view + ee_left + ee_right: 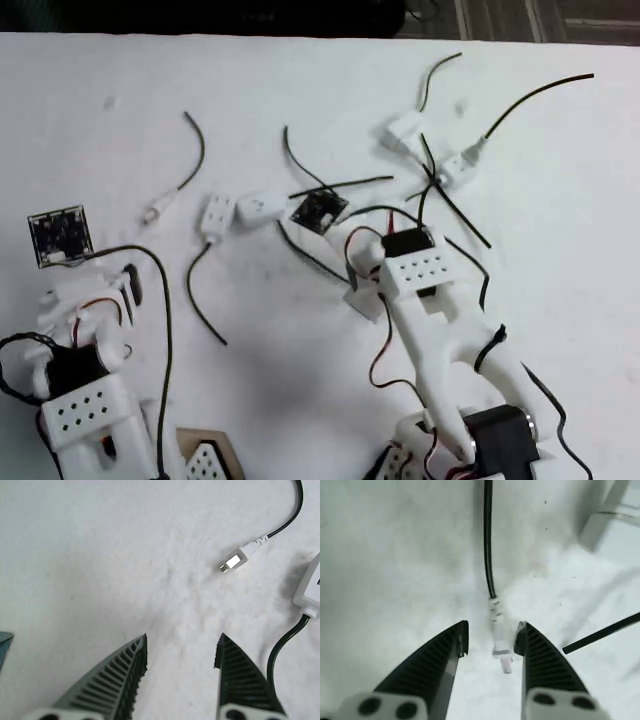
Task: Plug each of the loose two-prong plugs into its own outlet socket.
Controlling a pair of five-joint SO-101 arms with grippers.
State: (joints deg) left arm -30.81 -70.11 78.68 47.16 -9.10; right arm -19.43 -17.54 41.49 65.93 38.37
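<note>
**Right arm.** The right gripper (492, 626) is standing open, its fingers straddling a white two-prong plug (500, 642) that is lying on the counter (395, 555). The plug is sitting nearer one finger and may be touching it; nothing is clamped. Its long axis is running in line with the gripper, with the prongs pointing back toward the wrist and the black cable (489, 540) leading straight ahead. Judgement: closing here would be pinching the plug across its narrow sides.

**Left arm.** The left gripper (182, 637) is hanging open over bare counter, holding nothing. A second plug (234, 561) is lying ahead and off to one side, well apart. An outlet socket (310, 582) is lying near that plug.

**Surface and room.** In the high view, further white connectors (405, 130) are lying at upper right. The counter is looking white and cloth-like, and dark floor is bordering the top edge.
</note>
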